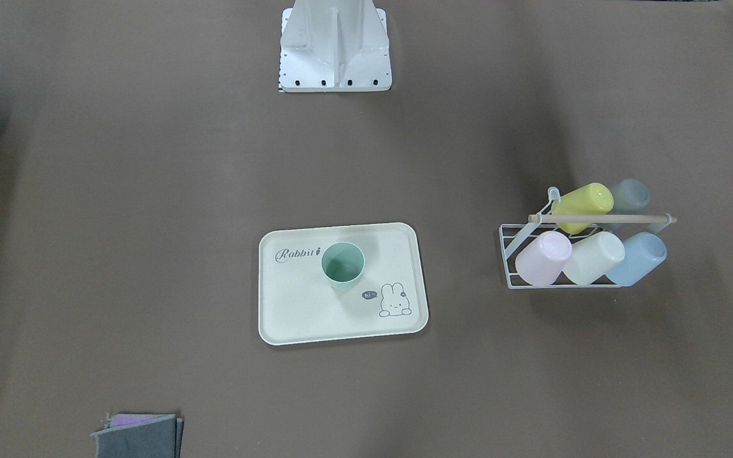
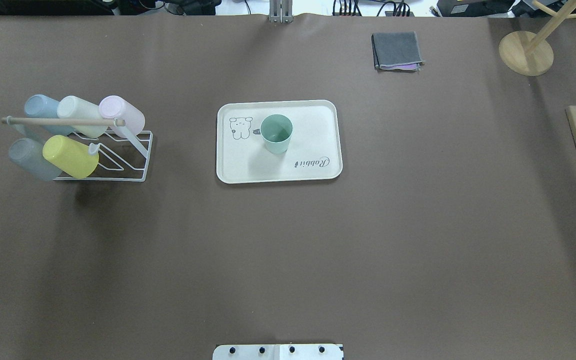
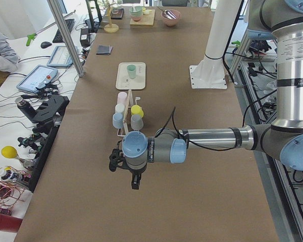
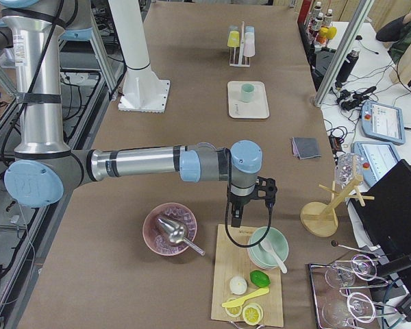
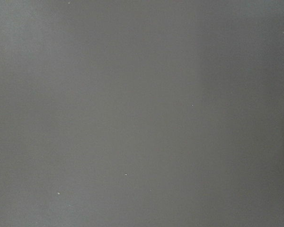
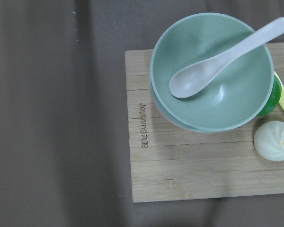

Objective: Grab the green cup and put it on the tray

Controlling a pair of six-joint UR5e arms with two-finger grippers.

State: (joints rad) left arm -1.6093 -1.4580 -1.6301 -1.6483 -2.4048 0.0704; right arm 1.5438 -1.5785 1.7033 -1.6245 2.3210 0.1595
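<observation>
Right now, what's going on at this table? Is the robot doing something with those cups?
Nothing is being handled at this moment. The green cup stands upright on the tray, so the placing looks done. Both arms are out at the table's ends. The left gripper hangs over bare table beyond the cup rack. The right gripper is above a wooden board with a green bowl.

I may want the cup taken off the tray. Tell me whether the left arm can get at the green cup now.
Probably yes. The green cup stands upright, alone on the tray, clear from above. The left gripper hangs out beyond the cup rack, which it must pass over or around.
</observation>
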